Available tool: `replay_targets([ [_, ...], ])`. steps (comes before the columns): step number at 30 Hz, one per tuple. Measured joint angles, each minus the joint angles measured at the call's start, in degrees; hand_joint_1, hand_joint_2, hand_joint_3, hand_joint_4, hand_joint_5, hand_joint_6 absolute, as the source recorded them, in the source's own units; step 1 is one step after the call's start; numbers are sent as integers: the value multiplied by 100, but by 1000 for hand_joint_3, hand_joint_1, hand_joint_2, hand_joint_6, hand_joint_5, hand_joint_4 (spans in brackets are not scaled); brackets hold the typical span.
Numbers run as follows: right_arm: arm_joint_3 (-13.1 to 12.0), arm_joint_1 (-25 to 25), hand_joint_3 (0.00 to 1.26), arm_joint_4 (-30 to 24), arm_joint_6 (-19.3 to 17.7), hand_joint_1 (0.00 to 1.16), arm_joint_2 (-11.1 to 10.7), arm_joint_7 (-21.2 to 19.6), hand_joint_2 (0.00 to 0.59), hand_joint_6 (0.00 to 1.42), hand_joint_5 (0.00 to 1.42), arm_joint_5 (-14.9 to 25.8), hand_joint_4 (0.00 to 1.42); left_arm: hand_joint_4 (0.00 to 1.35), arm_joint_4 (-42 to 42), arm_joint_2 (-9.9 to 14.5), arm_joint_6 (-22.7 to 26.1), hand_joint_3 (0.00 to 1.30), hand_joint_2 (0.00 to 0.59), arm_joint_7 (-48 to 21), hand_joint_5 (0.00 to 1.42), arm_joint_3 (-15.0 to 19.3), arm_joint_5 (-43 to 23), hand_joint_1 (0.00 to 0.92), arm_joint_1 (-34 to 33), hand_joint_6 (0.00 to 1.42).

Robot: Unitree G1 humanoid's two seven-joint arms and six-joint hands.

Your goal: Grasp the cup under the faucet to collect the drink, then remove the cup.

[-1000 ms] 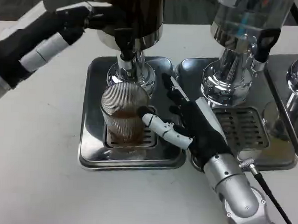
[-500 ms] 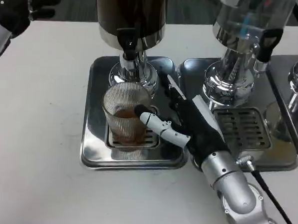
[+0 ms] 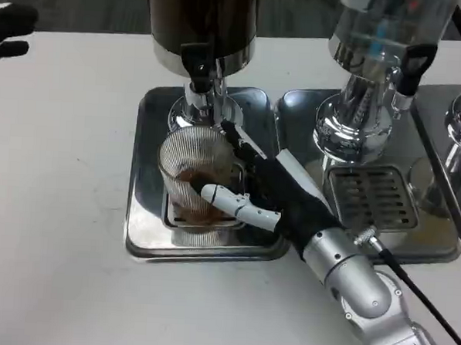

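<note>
Ribbed glass cup stands upright on the drip tray under the dark dispenser's faucet; my right hand reaches around it from the right, still open. Left hand is well apart, its grasp unclear

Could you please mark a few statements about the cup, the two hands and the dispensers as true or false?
1. The right hand is wrapped around the cup. False: it reaches around it, still open.
2. The cup is empty. False: brown drink lies in its bottom.
3. The cup stands on the tray under the dark dispenser's faucet. True.
4. The left hand presses the faucet. False: it is at the picture's far left edge, away from the dispenser.
5. The cup is on the right-hand grate. False: that grate is bare.
</note>
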Motion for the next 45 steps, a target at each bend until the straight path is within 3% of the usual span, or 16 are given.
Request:
replay_targets([
  [12,124,-170,0,251,-134,425,-60,14,194,0,0,-79,0,240,0,2,77,394,98,95,190,28,16,0,266,239],
  [23,273,-244,0,264,-133,591,-178,-63,202,52,0,-371,0,249,8,2,126,405,103,131,195,25,52,0,336,240],
  [30,306,-246,0,237,-82,600,-166,-263,202,78,3,-555,0,264,26,2,143,415,106,163,201,24,90,0,385,241],
  [39,441,-246,0,190,50,602,-12,-450,202,182,120,-676,0,267,27,0,173,422,107,179,201,20,94,0,509,251],
  [45,495,-268,14,184,80,603,34,-572,202,281,227,-793,113,274,27,0,187,427,91,221,201,20,95,0,587,254],
])
